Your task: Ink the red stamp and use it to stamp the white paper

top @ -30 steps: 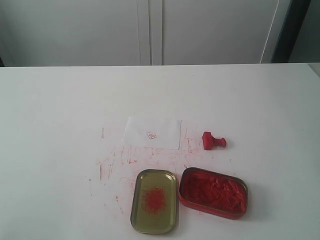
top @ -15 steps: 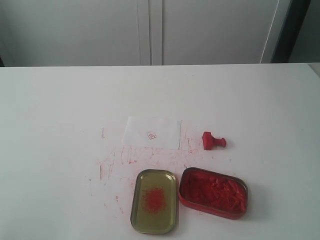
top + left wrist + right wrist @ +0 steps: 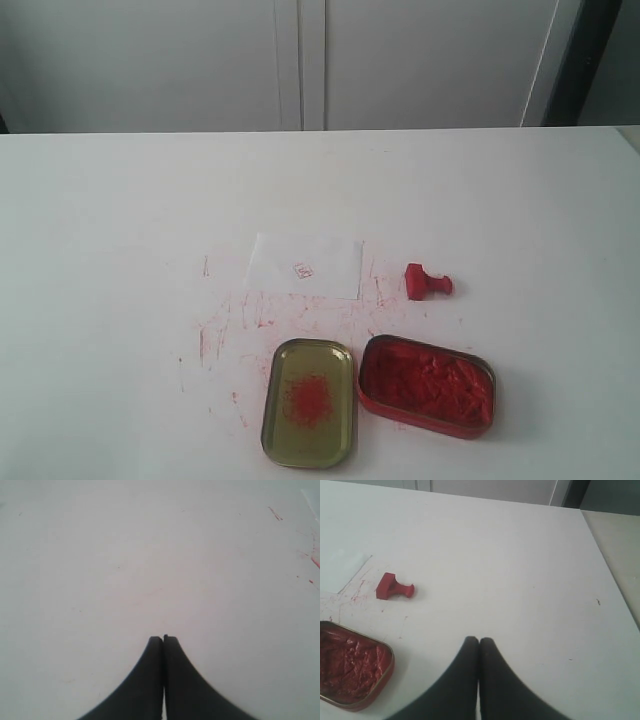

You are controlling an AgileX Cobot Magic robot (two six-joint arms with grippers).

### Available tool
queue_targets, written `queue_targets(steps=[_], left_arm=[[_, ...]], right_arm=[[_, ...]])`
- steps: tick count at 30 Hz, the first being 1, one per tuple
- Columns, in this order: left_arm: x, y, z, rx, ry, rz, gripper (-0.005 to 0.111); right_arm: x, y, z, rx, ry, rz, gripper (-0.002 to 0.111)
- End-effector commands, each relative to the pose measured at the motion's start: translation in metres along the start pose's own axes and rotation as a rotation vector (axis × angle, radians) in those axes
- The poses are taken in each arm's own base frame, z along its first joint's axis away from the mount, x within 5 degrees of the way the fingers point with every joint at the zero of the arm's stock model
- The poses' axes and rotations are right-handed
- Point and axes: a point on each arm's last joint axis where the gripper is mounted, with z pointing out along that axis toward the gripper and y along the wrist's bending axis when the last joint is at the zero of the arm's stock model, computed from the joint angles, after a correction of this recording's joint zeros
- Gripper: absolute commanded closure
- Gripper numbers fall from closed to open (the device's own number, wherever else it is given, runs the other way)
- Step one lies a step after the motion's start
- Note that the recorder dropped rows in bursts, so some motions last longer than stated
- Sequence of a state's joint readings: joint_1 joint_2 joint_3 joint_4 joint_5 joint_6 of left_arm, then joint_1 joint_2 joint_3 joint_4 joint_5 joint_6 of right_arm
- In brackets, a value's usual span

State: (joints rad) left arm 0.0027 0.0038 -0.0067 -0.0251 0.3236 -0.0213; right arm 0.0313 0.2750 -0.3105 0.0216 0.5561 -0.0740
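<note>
The right pincer (image 3: 479, 641) is clenched tight on nothing, its two dark fingers pressed together above the bare white table (image 3: 120, 220). The left pincer (image 3: 163, 640) is clenched and empty too, with only plain tabletop and a few red flecks far out ahead of it. Out ahead of the right pincer and well apart from it, toward the other arm's side, the red stamp (image 3: 394, 587) lies tipped on its side with nothing touching it. The open ink tin (image 3: 350, 665), full of rough red paste, sits closer to that pincer on the same side. Beyond the tin, just beside it, lies the yellowish lid (image 3: 308, 401) with a red smudge in its middle. Farther still, past the stamp, the white paper (image 3: 304, 265) lies flat among red smears (image 3: 240, 320) on the table. Neither pincer shows in the exterior view. The paper already bears one small red square imprint (image 3: 303, 270), so a stamping appears to have been made. With the stamp lying free and both pincers away from it, I cannot tell whether that mark finishes this job or whether grasping, inking and pressing all remain. As for writing, the imprint is too small to read. No brand, label or lettering shows on the tin, the lid or the stamp.
</note>
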Motion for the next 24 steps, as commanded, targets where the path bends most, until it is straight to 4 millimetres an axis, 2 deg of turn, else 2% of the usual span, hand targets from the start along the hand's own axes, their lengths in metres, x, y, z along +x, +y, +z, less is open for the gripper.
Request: queue_targets(steps=[1, 21, 24], left_arm=[[0.0027, -0.0003, 0.0007, 0.003, 0.011, 0.001, 0.107], [0.0027, -0.0003, 0.0007, 0.003, 0.011, 0.001, 0.107], [0.0027, -0.0003, 0.0007, 0.003, 0.011, 0.001, 0.107]], right_arm=[[0.0015, -0.0005, 0.0016, 0.008, -0.019, -0.003, 0.108], [0.0015, -0.0004, 0.0013, 0.007, -0.020, -0.001, 0.108], [0.0024, -0.0003, -0.0040, 0.009, -0.060, -0.001, 0.108]])
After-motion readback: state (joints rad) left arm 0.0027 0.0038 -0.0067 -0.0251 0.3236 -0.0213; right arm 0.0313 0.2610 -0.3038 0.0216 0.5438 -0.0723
